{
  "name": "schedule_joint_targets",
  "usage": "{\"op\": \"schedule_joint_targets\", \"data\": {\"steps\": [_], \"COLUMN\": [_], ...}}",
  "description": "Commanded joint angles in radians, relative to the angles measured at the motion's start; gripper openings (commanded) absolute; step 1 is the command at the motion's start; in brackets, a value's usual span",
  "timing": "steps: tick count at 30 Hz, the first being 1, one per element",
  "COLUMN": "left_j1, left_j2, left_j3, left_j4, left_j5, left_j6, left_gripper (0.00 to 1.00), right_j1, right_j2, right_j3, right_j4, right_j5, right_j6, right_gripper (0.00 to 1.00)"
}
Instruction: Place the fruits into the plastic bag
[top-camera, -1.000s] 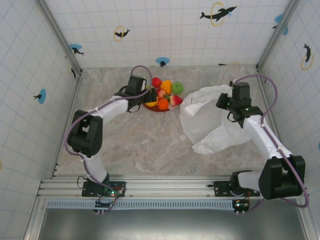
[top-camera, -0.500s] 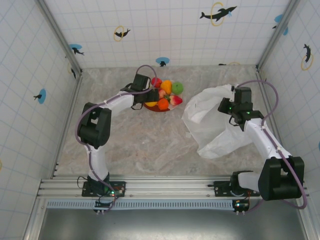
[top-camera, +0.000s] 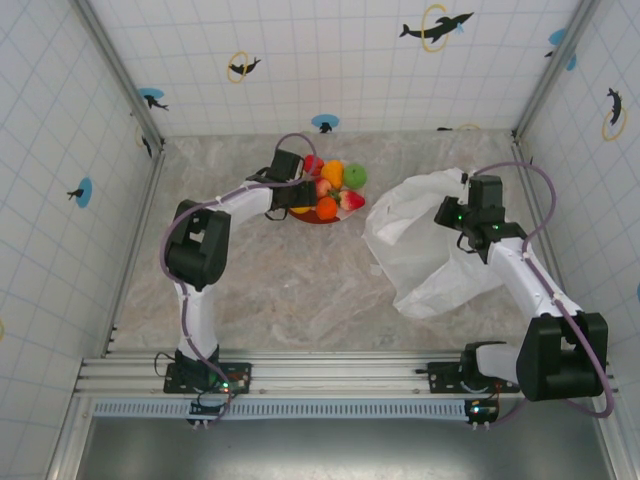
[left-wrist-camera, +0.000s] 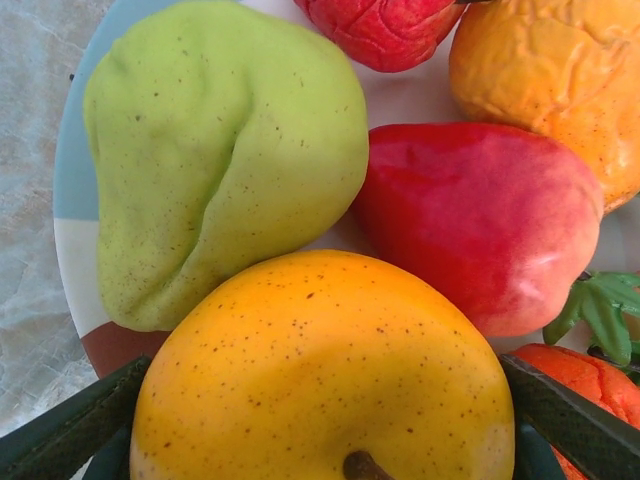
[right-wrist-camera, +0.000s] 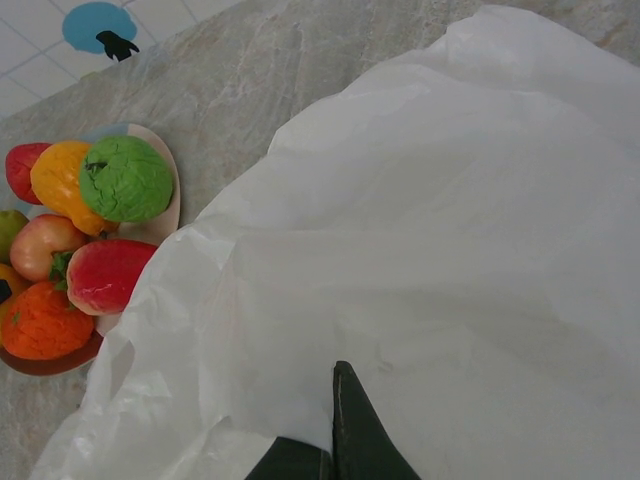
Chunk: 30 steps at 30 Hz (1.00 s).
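1. My left gripper (top-camera: 300, 187) is over the plate (left-wrist-camera: 72, 255). Its fingers (left-wrist-camera: 60, 430) are spread, and the yellow fruit (left-wrist-camera: 325, 350) lies between them. I cannot tell whether the pads touch it.
2. I would close slowly and centred, because the round glossy skin may slip out.
3. The green pear (left-wrist-camera: 220, 150) and the red fruit (left-wrist-camera: 470, 220) lie just ahead of the fingertips and touch the yellow one. I would lift straight up so that they do not roll.
4. The right gripper (right-wrist-camera: 335, 405) has its fingers pressed together, and they seem to pinch the film of the plastic bag (right-wrist-camera: 450, 230), which spreads ahead of them. The mouth should be open before I carry the fruit there.
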<state>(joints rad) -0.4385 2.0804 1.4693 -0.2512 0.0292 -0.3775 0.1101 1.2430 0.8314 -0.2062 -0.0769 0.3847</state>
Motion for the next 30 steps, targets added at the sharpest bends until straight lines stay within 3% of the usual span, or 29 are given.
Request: {"op": "schedule_joint_targets", "data": {"steps": [1,11,16,20,25,30], "left_j1": [-0.002,-0.002,-0.002,-0.015,-0.144,-0.382], "left_j2": [0.018,-0.099,-0.244,-0.414,-0.589,-0.624], "left_j3": [0.022,-0.073,-0.2,-0.379,-0.59,-0.673], "left_j4": [-0.025,0.022,0.074,0.154,0.256,0.335], "left_j5": [-0.011,-0.047,-0.057,0.009,0.088,0.1], "left_j6": [-0.01,-0.022,-0.036,-0.063,-0.064,-0.007], "left_gripper": [0.84,0.75,0.72,0.69,0.68,0.68], "right_j1": [-0.005,-0.004,-0.003,-0.001,0.0,0.002], "right_j2": [-0.011,-0.019,-0.021,-0.023,-0.009,0.017], "right_j3": [-0.019,-0.02,-0.029,-0.042,-0.037,-0.015], "right_j4": [0.031,0.022,0.027,0.039,0.047,0.056], "right_j5": [-0.01,-0.01,-0.028,-0.049,-0.068,-0.091], "right_j6": [0.009,0.017,0.035,0.059,0.087,0.121], "right_gripper": [0.0,0.0,0.0,0.0,0.0,0.0]}}
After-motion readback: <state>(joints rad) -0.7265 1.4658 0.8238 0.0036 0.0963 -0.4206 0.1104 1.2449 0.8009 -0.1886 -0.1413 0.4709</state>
